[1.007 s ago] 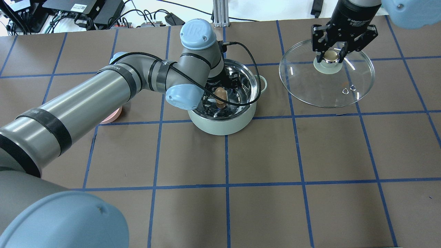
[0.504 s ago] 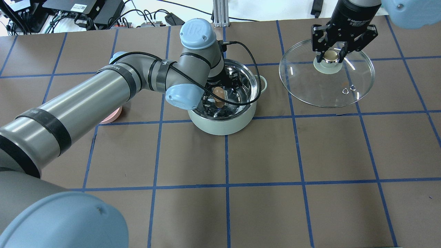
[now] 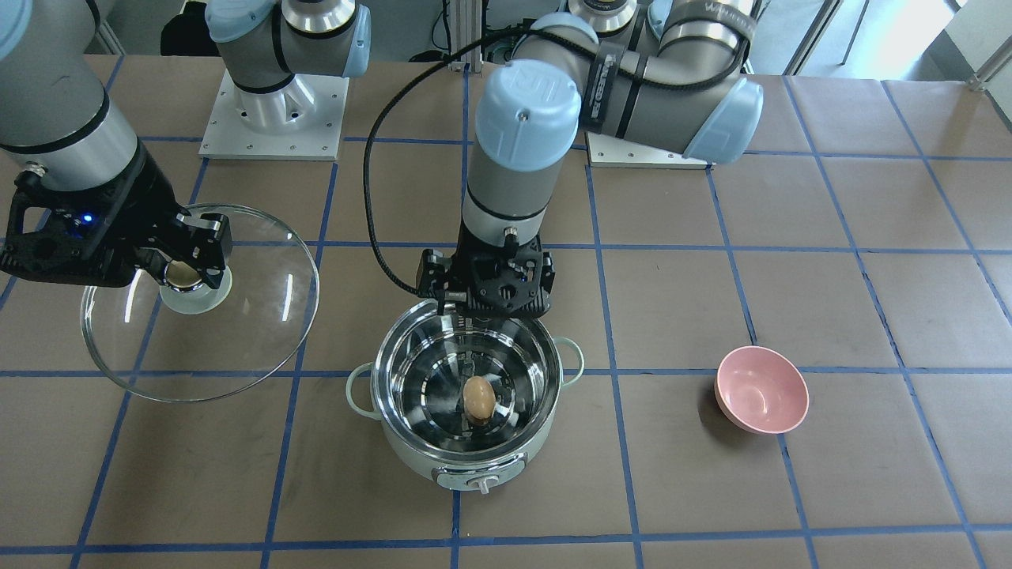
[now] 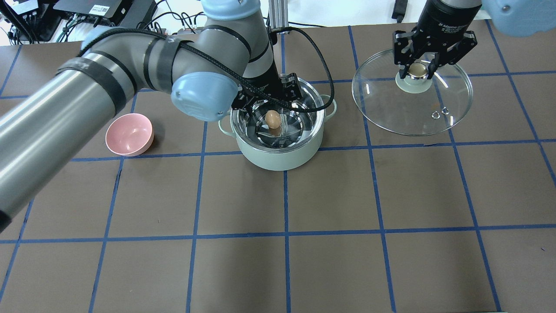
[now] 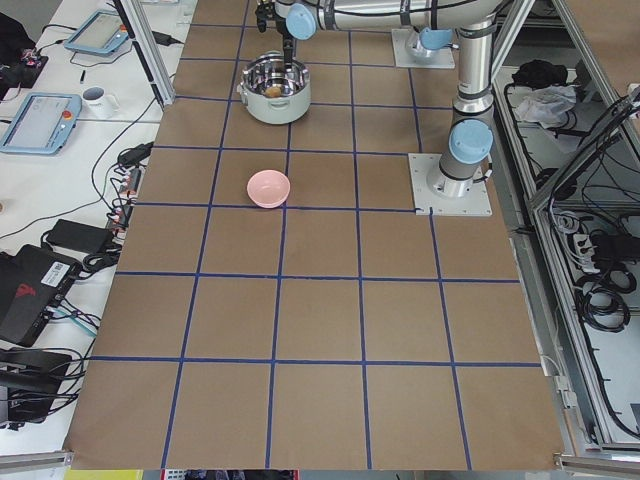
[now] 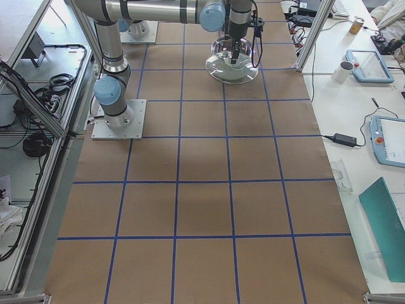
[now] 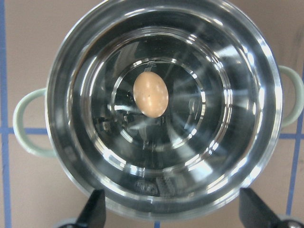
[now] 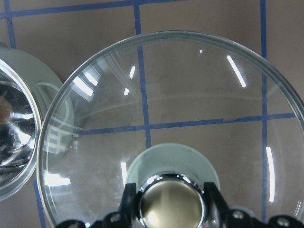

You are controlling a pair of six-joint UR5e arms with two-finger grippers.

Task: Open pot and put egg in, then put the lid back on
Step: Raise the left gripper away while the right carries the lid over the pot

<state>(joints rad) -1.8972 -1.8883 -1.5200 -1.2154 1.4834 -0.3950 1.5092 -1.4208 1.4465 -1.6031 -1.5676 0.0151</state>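
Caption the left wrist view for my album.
Egg lying in the open pot, left gripper open above it.

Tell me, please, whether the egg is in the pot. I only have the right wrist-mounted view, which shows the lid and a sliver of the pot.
Observer: Yes, the egg lies on the steel bottom of the pot, near its middle.
Operator: Thank you. Is the left gripper holding it?
Observer: No, the left gripper is open above the pot and touches nothing.
Operator: Is anything else near the pot?
Observer: A pink bowl stands empty on the robot's left of the pot, on the opposite side from the lid.
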